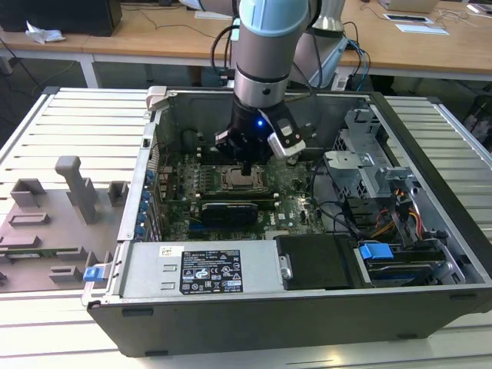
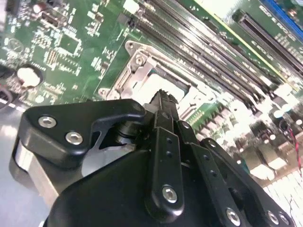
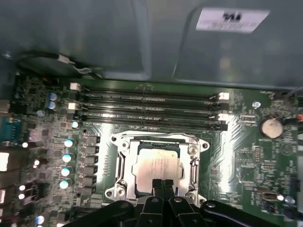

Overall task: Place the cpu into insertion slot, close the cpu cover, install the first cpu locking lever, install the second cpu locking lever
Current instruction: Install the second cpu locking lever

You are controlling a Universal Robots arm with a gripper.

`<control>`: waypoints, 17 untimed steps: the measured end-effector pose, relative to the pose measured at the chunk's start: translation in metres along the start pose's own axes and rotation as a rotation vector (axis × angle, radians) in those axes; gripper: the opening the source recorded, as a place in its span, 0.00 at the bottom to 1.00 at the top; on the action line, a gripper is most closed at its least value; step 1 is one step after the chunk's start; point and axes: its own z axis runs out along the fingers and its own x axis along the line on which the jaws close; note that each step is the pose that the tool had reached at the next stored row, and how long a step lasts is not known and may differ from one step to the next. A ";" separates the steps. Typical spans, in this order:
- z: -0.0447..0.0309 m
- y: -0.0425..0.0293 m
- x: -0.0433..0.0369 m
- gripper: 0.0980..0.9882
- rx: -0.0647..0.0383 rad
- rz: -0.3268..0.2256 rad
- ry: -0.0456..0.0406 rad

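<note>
Gripper (image 3: pixel 163 185) low inside open case (image 1: pixel 430 131), fingers pressed together, holding nothing, tips at near edge of cpu (image 3: pixel 156 166). Cpu seated flat in slot (image 3: pixel 124 163), mid-motherboard (image 3: pixel 236 156). Cover (image 3: pixel 194 156) down around chip, silver frame bordering all four sides. Memory slots (image 3: pixel 147 106) run just beyond far edge of socket. In exterior view, arm (image 1: pixel 265 54) descends between case walls; room either side.

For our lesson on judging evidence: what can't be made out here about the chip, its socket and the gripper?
- Square silver-topped cpu: near edge hidden by black gripper, first wrist view.
- Silvery-rimmed insertion slot: centre blocked by gripper, second wrist view.
- Thin silvery cpu cover: indistinguishable, exterior view.
</note>
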 end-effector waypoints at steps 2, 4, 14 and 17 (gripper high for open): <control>-0.0064 0.0009 0.0002 0.01 0.000 0.000 -0.0001; -0.0105 0.0013 0.0003 0.01 0.000 0.000 0.0000; -0.0225 0.0027 0.0005 0.01 0.000 0.000 -0.0002; -0.0228 0.0028 0.0005 0.01 0.000 0.000 -0.0001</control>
